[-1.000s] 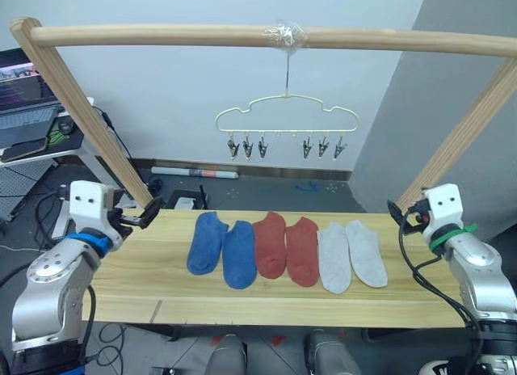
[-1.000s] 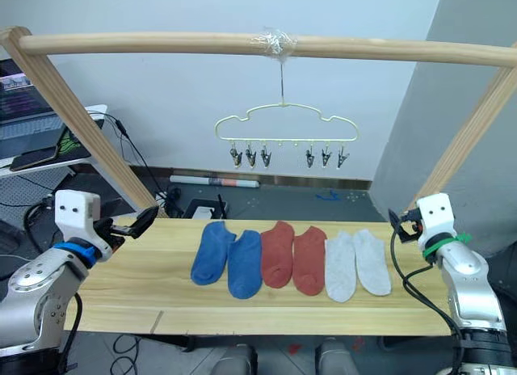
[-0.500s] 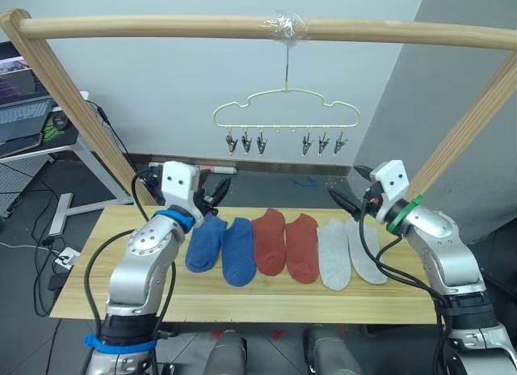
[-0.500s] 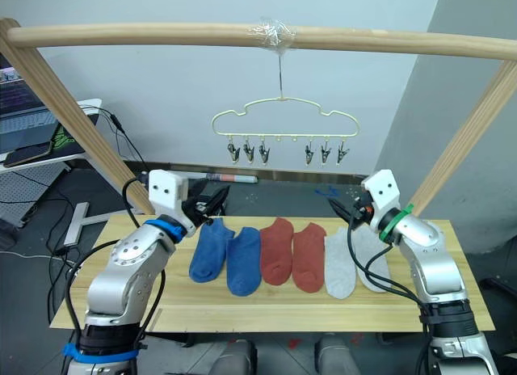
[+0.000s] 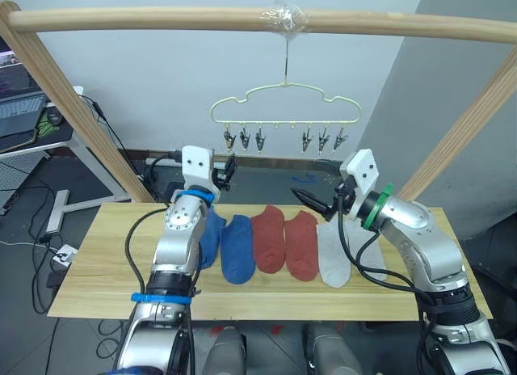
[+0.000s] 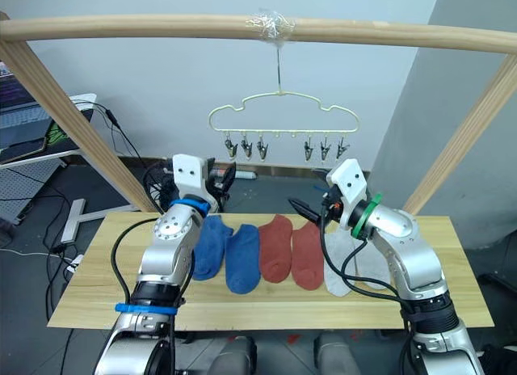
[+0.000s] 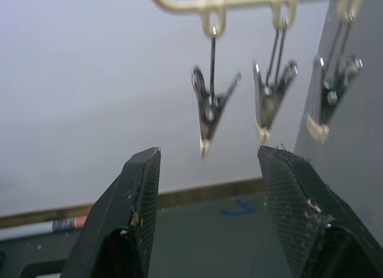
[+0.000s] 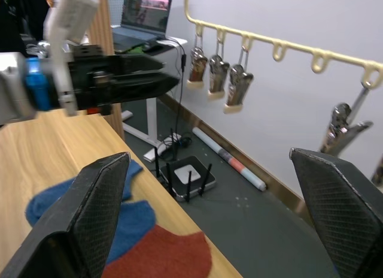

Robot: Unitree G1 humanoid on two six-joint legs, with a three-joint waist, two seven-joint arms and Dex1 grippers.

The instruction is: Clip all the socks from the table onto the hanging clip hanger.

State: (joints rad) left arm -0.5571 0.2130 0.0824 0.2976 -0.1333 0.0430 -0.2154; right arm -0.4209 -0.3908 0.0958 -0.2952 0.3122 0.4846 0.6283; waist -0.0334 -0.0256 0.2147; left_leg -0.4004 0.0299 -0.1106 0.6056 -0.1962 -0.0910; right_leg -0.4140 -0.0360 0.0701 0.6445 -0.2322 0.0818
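Six socks lie in a row on the table point(image 5: 97, 270): two blue socks point(image 5: 237, 247), two red socks point(image 5: 269, 239) and two grey socks point(image 5: 333, 255). My left arm hides part of the outer blue sock and my right arm part of the outer grey one. The pale yellow clip hanger point(image 5: 284, 108) hangs from the pole with bare metal clips point(image 7: 209, 110). My left gripper point(image 5: 228, 171) is open, raised above the table's far edge, just below the hanger's left clips. My right gripper point(image 5: 311, 201) is open, above the inner red sock, holding nothing.
A thick wooden pole point(image 5: 161, 19) spans the top on slanted wooden legs point(image 5: 81, 116) at both sides. A laptop point(image 5: 16, 108) stands on a desk at the far left. Cables and a small white device point(image 8: 188, 173) lie on the floor behind the table.
Both arms swung inward from the table's ends. The left gripper moved from the table's left end toward the left clips. The right gripper moved left over the red and grey socks.
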